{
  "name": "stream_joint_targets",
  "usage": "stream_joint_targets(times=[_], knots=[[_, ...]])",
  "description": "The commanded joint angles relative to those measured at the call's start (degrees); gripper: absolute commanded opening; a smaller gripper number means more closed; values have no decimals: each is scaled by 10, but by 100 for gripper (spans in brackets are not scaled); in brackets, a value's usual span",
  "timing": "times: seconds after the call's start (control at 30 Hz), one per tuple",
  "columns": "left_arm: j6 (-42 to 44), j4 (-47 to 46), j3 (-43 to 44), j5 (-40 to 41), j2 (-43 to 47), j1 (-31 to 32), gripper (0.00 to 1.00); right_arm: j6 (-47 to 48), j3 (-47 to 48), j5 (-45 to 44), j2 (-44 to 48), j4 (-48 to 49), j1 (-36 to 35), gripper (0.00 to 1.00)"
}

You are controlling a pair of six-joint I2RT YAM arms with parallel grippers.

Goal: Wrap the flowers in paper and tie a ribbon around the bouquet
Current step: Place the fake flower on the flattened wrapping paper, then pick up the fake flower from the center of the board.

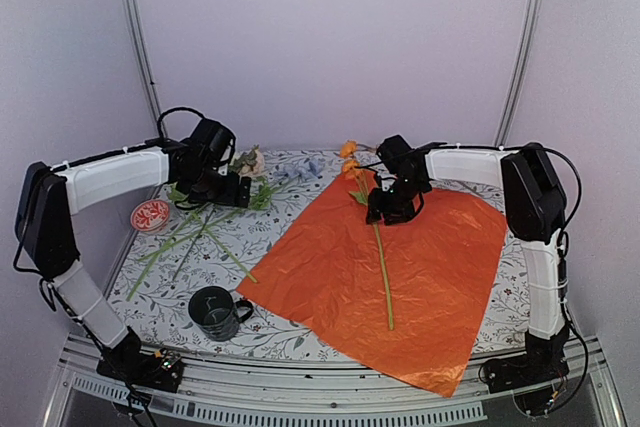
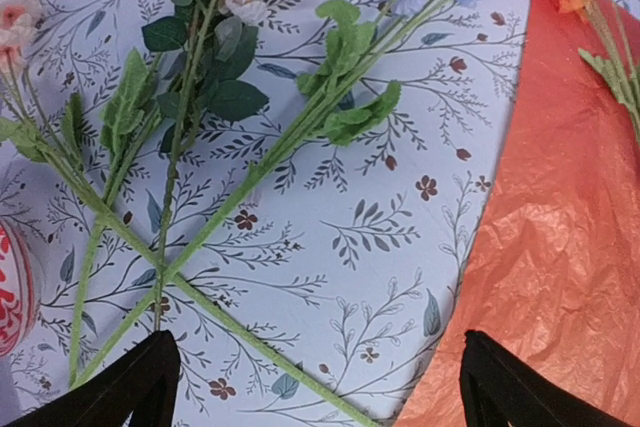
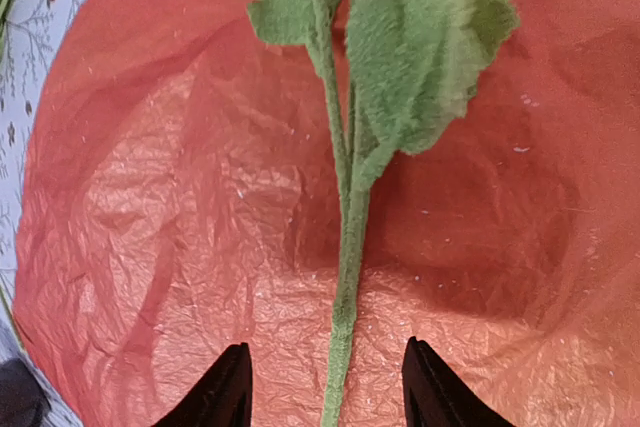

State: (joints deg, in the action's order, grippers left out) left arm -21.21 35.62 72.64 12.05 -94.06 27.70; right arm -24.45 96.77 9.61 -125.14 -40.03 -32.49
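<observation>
1. Covering the work surface, the leaf-printed tablecloth (image 1: 262,247) carries every item listed below.
2. The paper (image 1: 420,277) lies flat and crumpled, orange-red side up, on the right half of the cloth. One corner overhangs the near edge.
3. The left gripper (image 2: 315,342) hovers above the loose flowers with its jaws spread wide. Nothing sits between its fingers.
4. The right gripper (image 3: 326,345) hovers low over the far part of the paper. Its jaws are parted on either side of a green stem, with a gap at each finger.
5. The loose flowers (image 1: 200,237) lie crossed on the cloth to the left of the paper, heads toward the far side.
6. The orange flower (image 1: 383,272) lies lengthwise on the paper, head at the far edge.
7. The dark mug (image 1: 215,312) stands upright near the paper's near-left edge.
8. The red patterned dish (image 1: 151,214) rests at the left edge of the cloth.
</observation>
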Motion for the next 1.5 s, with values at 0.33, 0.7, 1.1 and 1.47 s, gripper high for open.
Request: stream_joint_targets(times=[0.33, 0.7, 1.1, 1.47], knots=[[52, 35, 85, 13, -163, -123, 48, 56, 13, -69, 89, -28, 0, 62], [67, 31, 142, -4, -272, -150, 32, 65, -18, -64, 88, -34, -1, 62], [58, 5, 115, 45, -214, -142, 0, 77, -21, -66, 108, -40, -1, 62], [93, -266, -32, -110, 120, 14, 0, 120, -146, 222, 305, 320, -51, 62]])
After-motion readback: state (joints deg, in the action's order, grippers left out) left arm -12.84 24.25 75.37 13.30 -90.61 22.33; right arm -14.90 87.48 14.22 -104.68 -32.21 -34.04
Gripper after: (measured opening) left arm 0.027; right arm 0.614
